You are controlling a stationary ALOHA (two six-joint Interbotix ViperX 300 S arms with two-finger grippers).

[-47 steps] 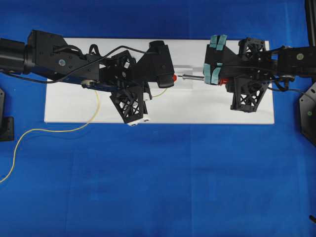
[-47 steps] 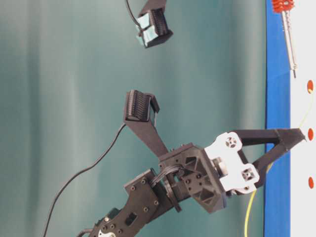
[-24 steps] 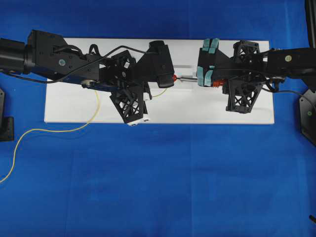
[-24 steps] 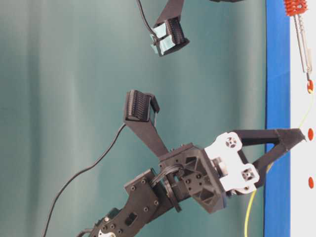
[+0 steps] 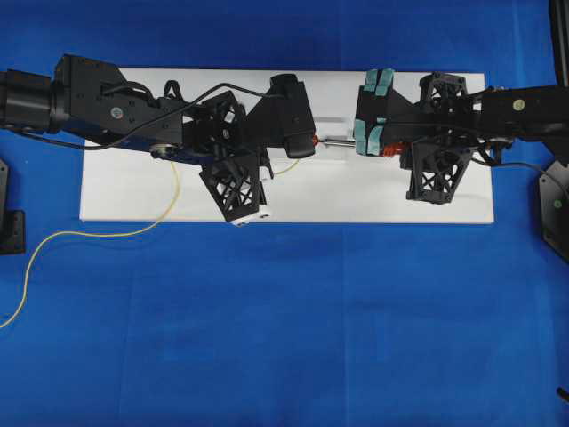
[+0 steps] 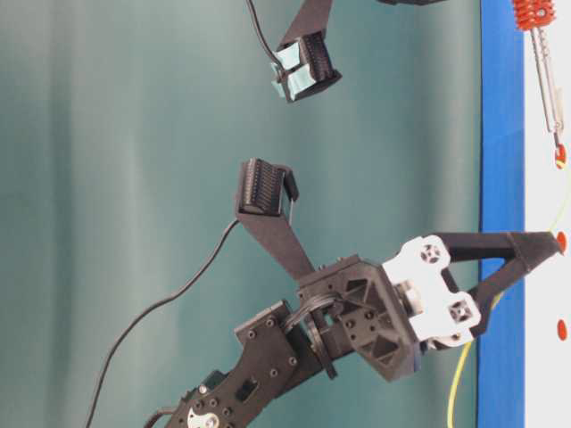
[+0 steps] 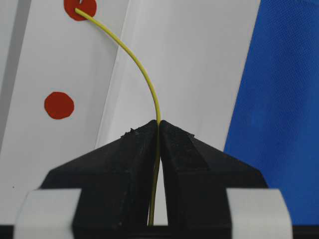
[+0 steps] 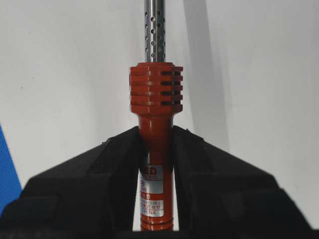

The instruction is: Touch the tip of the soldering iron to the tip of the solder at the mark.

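While your left end effector (image 7: 158, 130) sits pinched tight on the solder (image 7: 143, 74), the yellow wire arcs up out of the closed fingertips and its free end lies on the upper red mark (image 7: 79, 7). You can see a second red mark (image 7: 59, 105) below it in the left wrist view, untouched. Overhead, the wire's long tail (image 5: 98, 235) trails off the white board (image 5: 373, 200) onto the blue counter (image 5: 284, 338) at your left.

Further right, your right end effector (image 8: 155, 137) is clamped on the soldering iron (image 8: 155, 94), both fingers pressed against the red handle just below its ribbed collar. The silver shaft (image 5: 338, 140) points left across the board toward the left arm. At table level the dark tip (image 6: 558, 143) reaches a red mark (image 6: 559, 154); whether it touches the solder there you cannot tell.
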